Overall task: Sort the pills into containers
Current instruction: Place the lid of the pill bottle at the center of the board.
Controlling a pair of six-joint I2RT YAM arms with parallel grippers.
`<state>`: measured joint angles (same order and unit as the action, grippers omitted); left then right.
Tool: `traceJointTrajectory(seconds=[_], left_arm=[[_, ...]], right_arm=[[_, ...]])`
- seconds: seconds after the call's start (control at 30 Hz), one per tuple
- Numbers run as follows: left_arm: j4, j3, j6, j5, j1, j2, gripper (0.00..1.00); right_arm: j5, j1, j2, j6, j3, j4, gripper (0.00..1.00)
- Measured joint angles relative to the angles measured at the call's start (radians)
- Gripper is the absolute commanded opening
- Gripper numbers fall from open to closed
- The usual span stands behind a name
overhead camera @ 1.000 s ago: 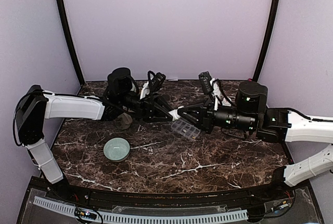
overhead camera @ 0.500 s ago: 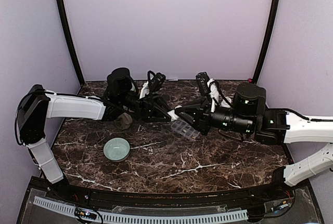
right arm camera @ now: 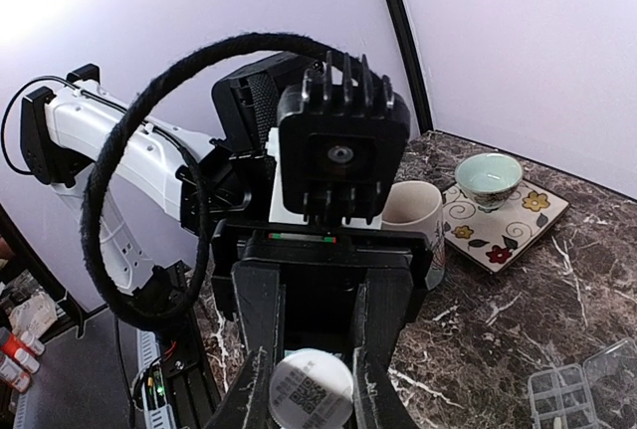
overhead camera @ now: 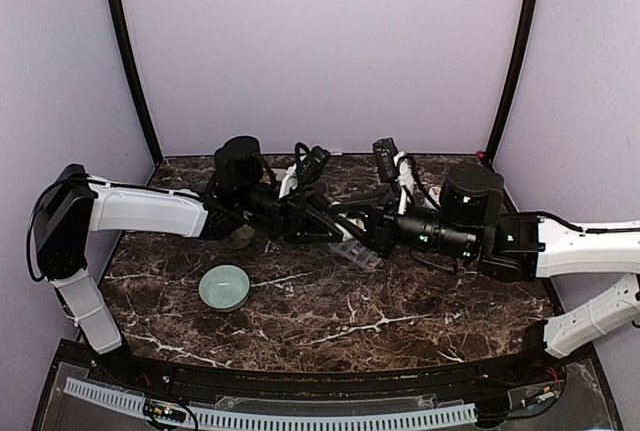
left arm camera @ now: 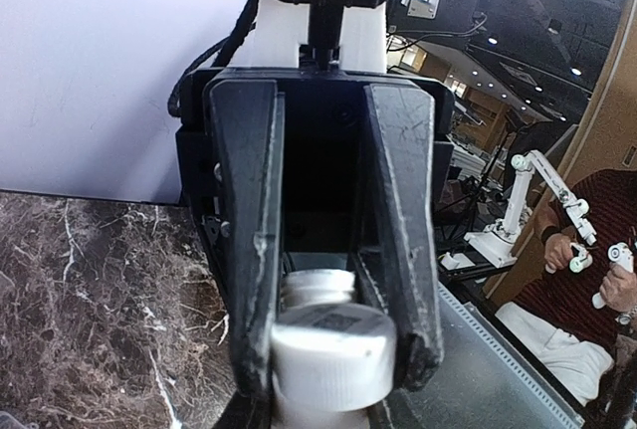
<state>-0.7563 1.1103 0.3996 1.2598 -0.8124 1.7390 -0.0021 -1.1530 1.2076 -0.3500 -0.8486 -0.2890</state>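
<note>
Right claw [right arm camera: 311,394] crept left; wrist views: it and left claw [left arm camera: 333,354] seemingly grip bottle [left arm camera: 328,339].

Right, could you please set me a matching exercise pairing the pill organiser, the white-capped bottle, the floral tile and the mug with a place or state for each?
Things:
A pill organiser
B white-capped bottle
C floral tile
D mug

Place or state:
1 beside the tile
2 clamped between pincer fingers
3 under a green bowl
4 clear plastic, split into compartments

Pairs: A-4, B-2, C-3, D-1
</note>
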Motion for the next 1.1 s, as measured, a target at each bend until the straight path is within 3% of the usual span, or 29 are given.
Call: traceJointTrajectory(seconds=[0.5, 1.1], left_arm=[[0.106, -0.006, -0.154, -0.142, -0.032, -0.038, 0.00], [0.114, -0.013, -0.203, -0.222, -0.063, -0.055, 0.00]], right_arm=[[0.051, -0.003, -0.064, -0.011, 0.024, 0.032, 0.02], [0.095, -0.019, -0.130, -0.056, 0.055, 0.052, 0.01]])
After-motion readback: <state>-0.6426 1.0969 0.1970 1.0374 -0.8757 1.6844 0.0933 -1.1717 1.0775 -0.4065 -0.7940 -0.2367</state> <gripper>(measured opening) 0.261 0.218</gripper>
